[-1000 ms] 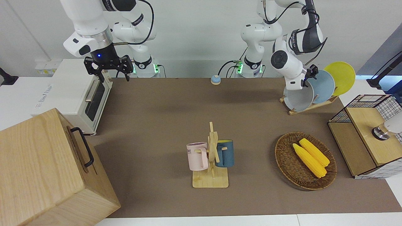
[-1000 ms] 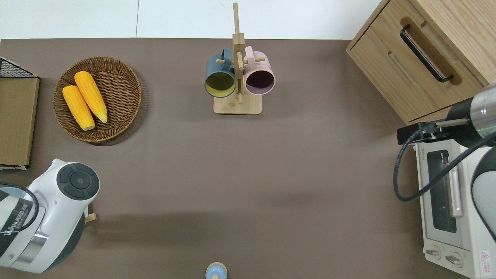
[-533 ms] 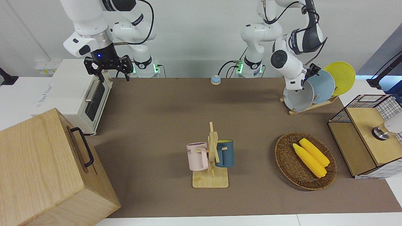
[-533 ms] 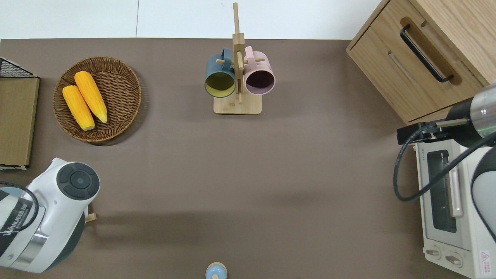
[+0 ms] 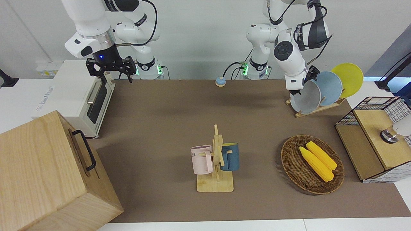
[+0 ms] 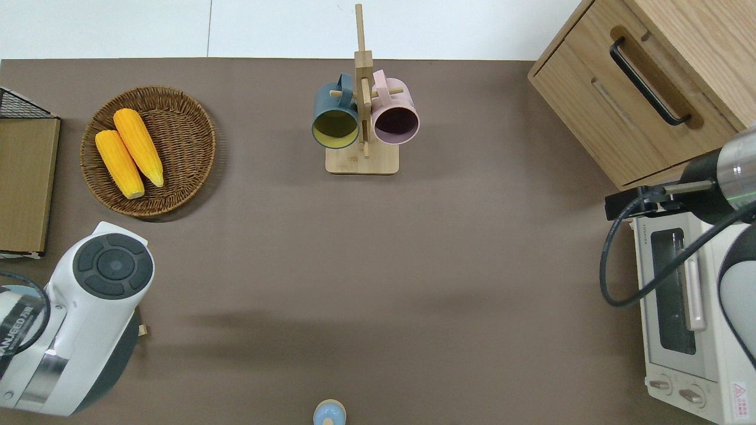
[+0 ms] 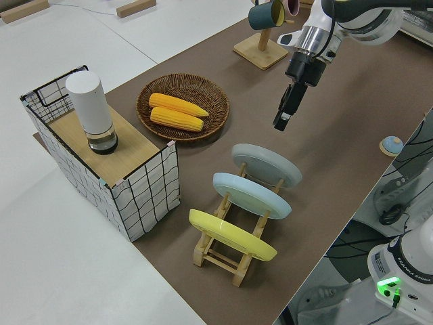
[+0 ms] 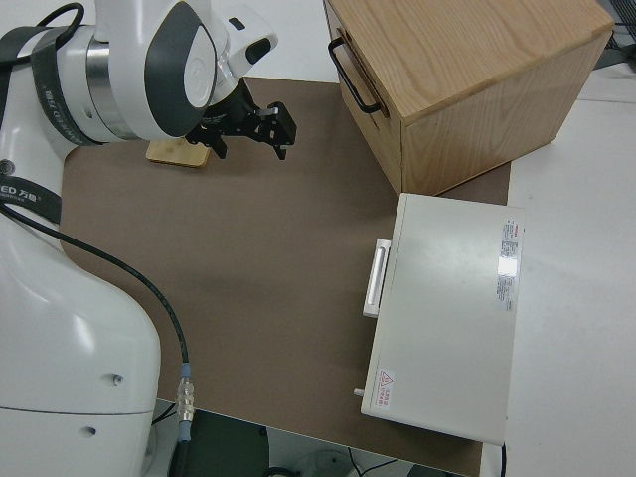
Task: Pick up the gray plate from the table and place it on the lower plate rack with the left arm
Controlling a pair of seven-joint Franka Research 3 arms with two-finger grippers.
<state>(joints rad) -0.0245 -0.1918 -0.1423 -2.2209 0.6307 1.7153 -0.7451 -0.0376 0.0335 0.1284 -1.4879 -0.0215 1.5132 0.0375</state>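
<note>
Gray plate seated in the rack, left pincer lifted clear of it

The gray plate [image 7: 267, 165] leans in the lowest slot of the lower plate rack [image 7: 226, 254], the light blue plate [image 7: 252, 195] and yellow plate [image 7: 232, 235] in the slots beside it; the left pincer [image 7: 285, 112] hangs above the bench [image 7: 352, 122] near the gray plate, holding nothing, its jaws wide open; farther out lies a wicker basket [image 7: 152, 95] of corn; the right arm is parked.

The left arm [image 7: 406, 271] bears "FRANKA EMIKA" on its base in the left side view. The pink mug [image 5: 202, 159] shows the letters "ME" on its wall. A red warning triangle [image 8: 386, 379] marks the white oven [image 8: 452, 318].
</note>
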